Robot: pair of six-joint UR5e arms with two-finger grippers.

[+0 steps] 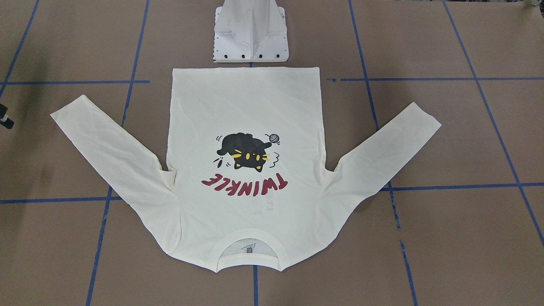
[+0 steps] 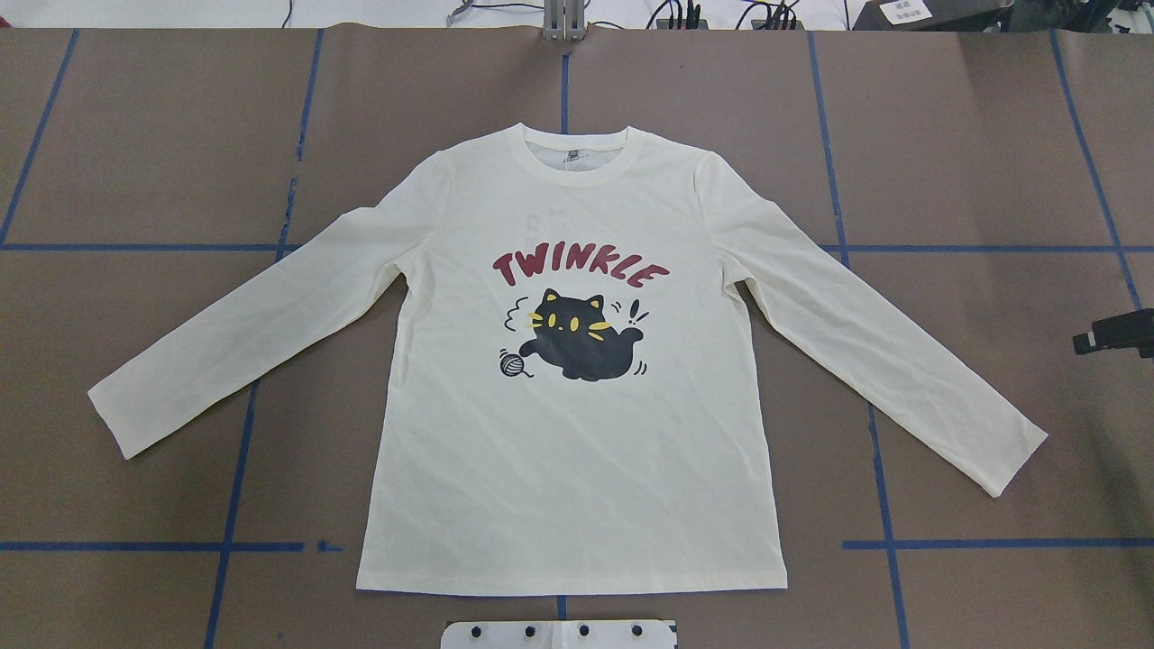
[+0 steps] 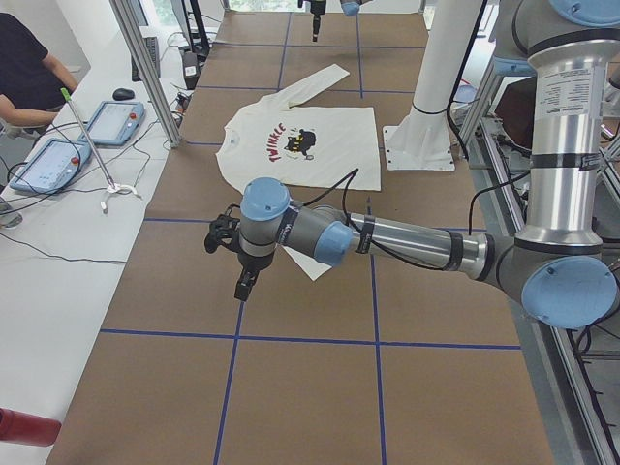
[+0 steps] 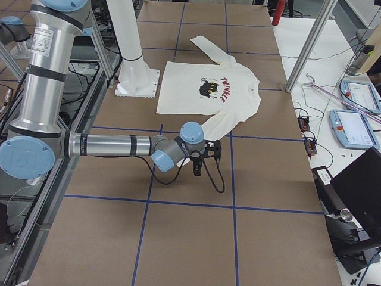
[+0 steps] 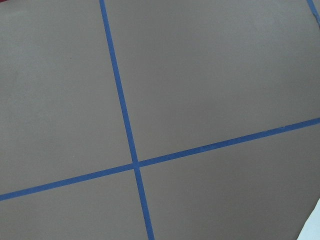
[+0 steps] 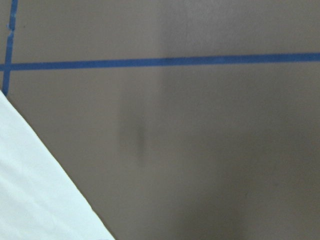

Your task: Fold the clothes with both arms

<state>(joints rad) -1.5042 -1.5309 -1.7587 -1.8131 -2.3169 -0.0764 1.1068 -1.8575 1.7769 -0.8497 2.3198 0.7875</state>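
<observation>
T-shirt (image 2: 577, 451) lies spread flat, apart from the right tool (image 2: 1098, 339).

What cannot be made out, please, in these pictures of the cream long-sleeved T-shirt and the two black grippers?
- Black left gripper: shows only in the exterior left view; open or shut cannot be told.
- Black right gripper: cut off by the overhead view's right edge, small elsewhere; jaws unclear.
- Neck label in the cream long-sleeved T-shirt: too small to read in every view.
- T-shirt's underside: hidden against the brown table.
</observation>
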